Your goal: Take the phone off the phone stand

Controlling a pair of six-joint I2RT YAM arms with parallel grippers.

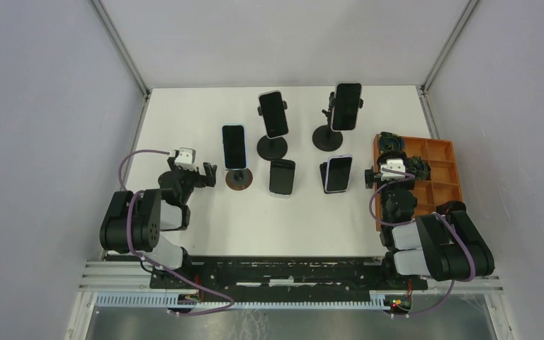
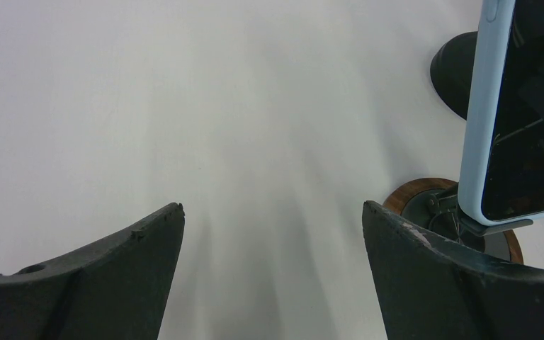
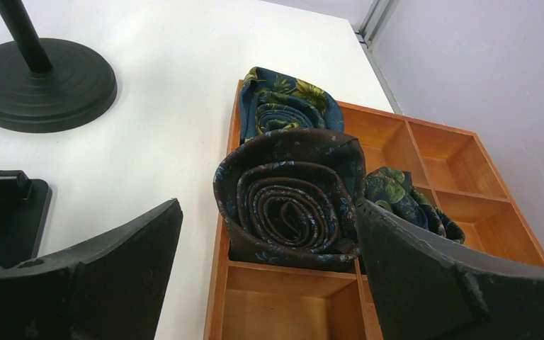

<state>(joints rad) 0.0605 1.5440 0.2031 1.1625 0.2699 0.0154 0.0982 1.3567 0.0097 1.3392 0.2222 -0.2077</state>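
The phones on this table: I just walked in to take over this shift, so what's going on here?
The job is to take a phone off its stand, and nothing is held yet. The left claw is open, just left of the light-blue-cased phone, which sits upright in its wooden-based stand. The right claw is open too, off to the side over the wooden tray that holds the rolled ties.

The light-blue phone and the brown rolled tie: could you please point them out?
light-blue phone [image 2: 523, 117], left wrist view, dark screen.
brown rolled tie [image 3: 285, 205], right wrist view, spiral centre.
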